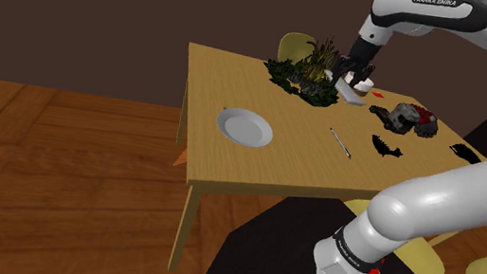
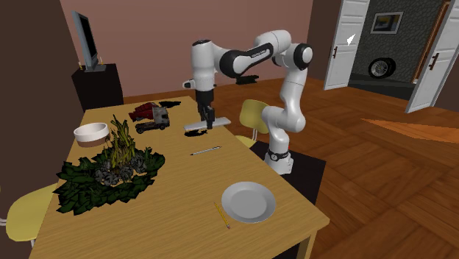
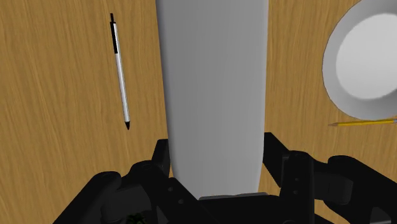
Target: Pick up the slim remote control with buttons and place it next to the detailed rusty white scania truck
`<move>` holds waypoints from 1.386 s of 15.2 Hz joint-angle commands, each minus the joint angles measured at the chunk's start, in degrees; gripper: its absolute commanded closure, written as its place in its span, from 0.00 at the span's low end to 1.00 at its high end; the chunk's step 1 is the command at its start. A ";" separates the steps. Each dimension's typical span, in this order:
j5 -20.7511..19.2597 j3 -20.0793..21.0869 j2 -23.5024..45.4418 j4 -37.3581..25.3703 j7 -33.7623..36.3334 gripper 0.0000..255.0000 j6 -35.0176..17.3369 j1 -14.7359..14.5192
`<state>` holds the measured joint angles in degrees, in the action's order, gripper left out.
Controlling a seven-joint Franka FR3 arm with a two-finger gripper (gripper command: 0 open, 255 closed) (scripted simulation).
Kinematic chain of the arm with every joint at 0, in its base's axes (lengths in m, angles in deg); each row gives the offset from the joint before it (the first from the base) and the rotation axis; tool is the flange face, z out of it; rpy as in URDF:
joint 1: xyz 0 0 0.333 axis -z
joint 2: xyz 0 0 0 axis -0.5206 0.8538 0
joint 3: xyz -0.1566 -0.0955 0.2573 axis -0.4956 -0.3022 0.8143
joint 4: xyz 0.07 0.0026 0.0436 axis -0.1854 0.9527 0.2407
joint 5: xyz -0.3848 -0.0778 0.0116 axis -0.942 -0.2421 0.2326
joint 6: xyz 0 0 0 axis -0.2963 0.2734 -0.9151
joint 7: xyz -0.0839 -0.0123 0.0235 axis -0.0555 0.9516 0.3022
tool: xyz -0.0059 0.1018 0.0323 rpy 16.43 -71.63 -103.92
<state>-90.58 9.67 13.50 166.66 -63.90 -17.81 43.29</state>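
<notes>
Above the wooden table (image 2: 184, 193), I have the black gripper (image 2: 209, 122) clamped across the narrow width of the slim remote control (image 2: 193, 127). It renders as a plain pale grey slab, and I can make out no buttons on it. The remote hangs clear of the tabletop, level, with a flat black object on the wood just below. In the wrist view the slab runs straight out from between the fingers (image 3: 275, 156), which press on its two long edges.

What the placing turns on is the truck (image 2: 153, 121). It stands near the gripper toward the second exterior view's left, on the same far stretch of the table, with a strip of bare wood between it and the remote's nearer end. The remote's long axis runs about left to right in that view, roughly in line with the truck's length, so I judge it needs a short carry toward that side and then a lowering, with little or no turn of the wrist.

A pen (image 2: 206, 150) lies on the wood nearer that camera than the gripper, away from the line to the truck. The plate (image 2: 248, 201) sits well apart, toward the table's near end.
</notes>
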 commanded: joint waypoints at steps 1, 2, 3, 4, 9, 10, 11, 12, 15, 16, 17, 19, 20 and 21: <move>-0.26 -1.90 1.74 -1.76 -2.71 1.00 -0.15 0.71; -0.31 -2.93 2.80 -2.82 -4.17 1.00 -0.22 1.10; -0.30 -3.96 3.92 -3.95 -5.64 1.00 -0.28 1.48; -0.23 -4.99 5.11 -5.14 -7.13 1.00 -0.33 1.85; 1.21 -10.03 11.97 -12.10 -14.83 1.00 -0.29 3.74; 1.74 -10.99 13.54 -13.71 -16.43 1.00 -0.20 4.17; 2.35 -11.95 15.18 -15.39 -18.05 1.00 -0.07 4.61; 3.06 -12.86 16.90 -17.15 -19.69 1.00 0.09 5.11; 5.70 -15.38 22.48 -22.96 -24.69 1.00 0.91 6.96; 6.75 -16.13 24.49 -25.08 -26.37 1.00 1.30 7.71; 7.88 -16.81 26.57 -27.32 -28.04 1.00 1.77 8.57; 10.31 -17.90 30.93 -32.15 -31.31 1.00 2.95 10.64; 11.60 -18.32 33.21 -34.77 -32.88 1.00 3.67 11.86; 12.92 -18.66 35.56 -37.55 -34.40 1.00 4.50 13.18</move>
<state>-78.89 -8.57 46.94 132.01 -96.71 -14.40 55.29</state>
